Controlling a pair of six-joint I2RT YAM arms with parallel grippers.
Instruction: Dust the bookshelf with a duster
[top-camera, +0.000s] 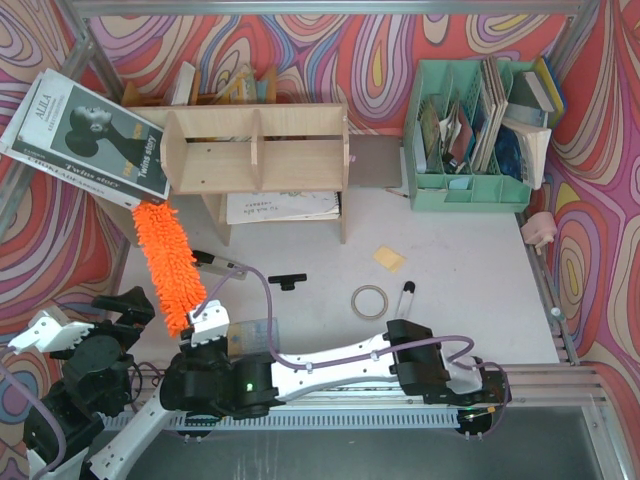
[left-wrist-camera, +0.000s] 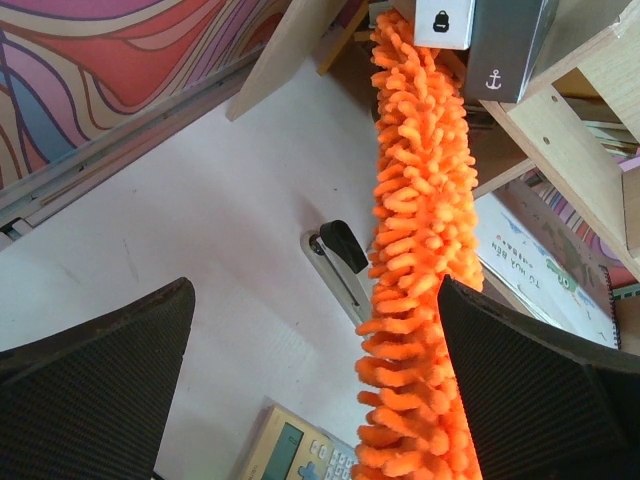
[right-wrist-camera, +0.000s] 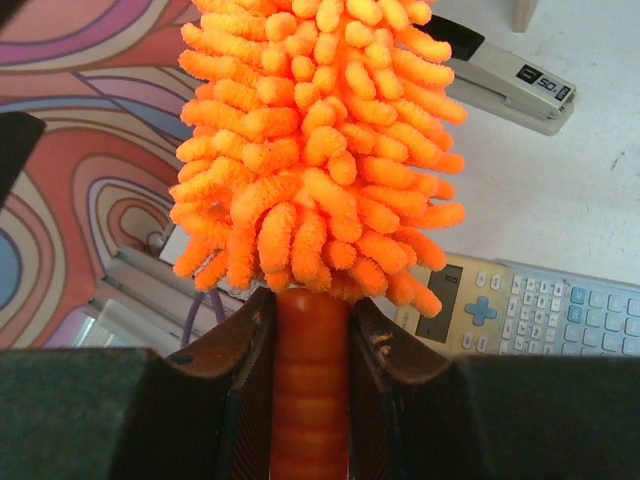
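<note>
The bookshelf (top-camera: 255, 150) is a low plywood unit with dividers at the back of the table. The orange fluffy duster (top-camera: 168, 262) slants up from the near left, and its tip reaches the shelf's lower left corner. My right gripper (top-camera: 205, 325) is shut on the duster's ribbed orange handle (right-wrist-camera: 310, 385), just below the fluffy head (right-wrist-camera: 320, 130). My left gripper (top-camera: 125, 305) stands open at the near left. In the left wrist view the duster (left-wrist-camera: 415, 250) passes between its wide-apart fingers (left-wrist-camera: 540, 390), close to the right one. A plywood edge of the bookshelf (left-wrist-camera: 560, 130) shows at the upper right.
A large book (top-camera: 85, 140) leans against the shelf's left end. A stapler (top-camera: 215, 262) and a calculator (right-wrist-camera: 530, 310) lie under the duster. A black clip (top-camera: 287, 280), a tape ring (top-camera: 369, 300), a yellow note (top-camera: 390, 258) and a green file organizer (top-camera: 470, 140) lie to the right.
</note>
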